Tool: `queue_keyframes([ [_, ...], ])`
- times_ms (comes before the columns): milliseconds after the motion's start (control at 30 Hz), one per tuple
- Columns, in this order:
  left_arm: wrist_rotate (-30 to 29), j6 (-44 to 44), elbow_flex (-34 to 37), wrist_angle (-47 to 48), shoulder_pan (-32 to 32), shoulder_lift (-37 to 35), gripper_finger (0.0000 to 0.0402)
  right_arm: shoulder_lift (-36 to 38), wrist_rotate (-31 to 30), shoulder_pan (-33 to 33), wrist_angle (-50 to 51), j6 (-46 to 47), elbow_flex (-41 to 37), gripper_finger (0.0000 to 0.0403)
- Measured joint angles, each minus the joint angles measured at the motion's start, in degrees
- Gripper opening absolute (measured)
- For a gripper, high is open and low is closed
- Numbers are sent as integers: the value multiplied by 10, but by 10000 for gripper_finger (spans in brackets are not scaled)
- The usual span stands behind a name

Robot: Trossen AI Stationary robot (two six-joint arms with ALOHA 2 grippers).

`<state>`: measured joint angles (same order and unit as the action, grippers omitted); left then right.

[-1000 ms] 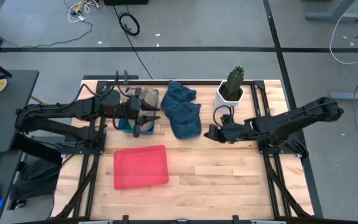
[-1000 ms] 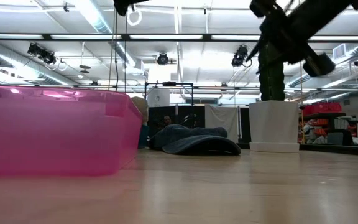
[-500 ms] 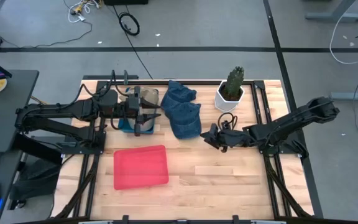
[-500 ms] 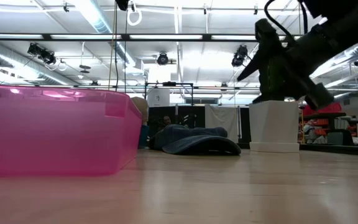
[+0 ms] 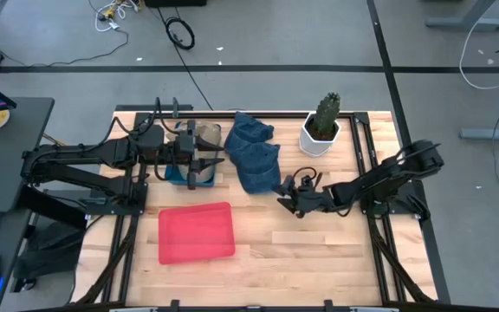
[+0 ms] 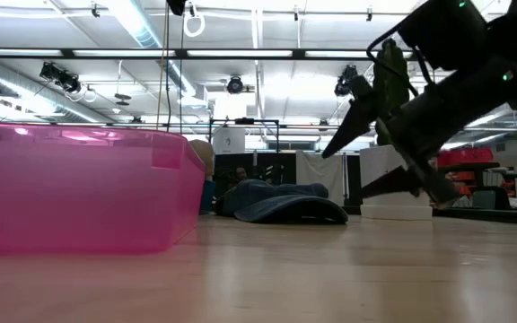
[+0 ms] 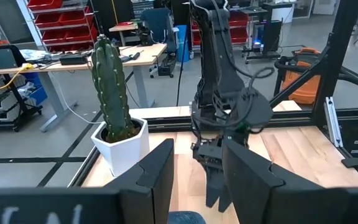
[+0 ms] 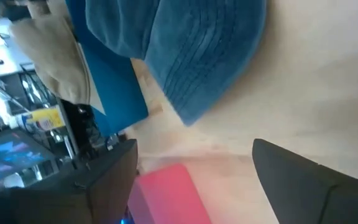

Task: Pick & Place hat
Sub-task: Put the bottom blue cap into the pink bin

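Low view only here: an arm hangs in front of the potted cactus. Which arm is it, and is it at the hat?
Observer: It's the right arm. From above, the right claw sits just off the edge of the blue denim bucket hat, on its right-hand side.
Operator: Open or shut?
Observer: Open. The right wrist view shows its fingers spread, with bare wooden table between them. The hat lies ahead, not gripped.
Operator: Left arm?
Observer: The left claw hangs part shut above a blue box on the hat's other side.
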<state>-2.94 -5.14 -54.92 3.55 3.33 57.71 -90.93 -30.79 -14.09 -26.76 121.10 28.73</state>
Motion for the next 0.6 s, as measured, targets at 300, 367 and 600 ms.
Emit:
queue_keyframes([
  [300,-5,25,0,0,0,0,138,-86,-57,19,-102,18,1,300],
  [367,-5,35,0,0,0,0,138,-99,-67,25,-116,25,5,291],
  [600,-4,48,0,0,-4,0,138,-113,-72,48,-99,-1,33,248],
])
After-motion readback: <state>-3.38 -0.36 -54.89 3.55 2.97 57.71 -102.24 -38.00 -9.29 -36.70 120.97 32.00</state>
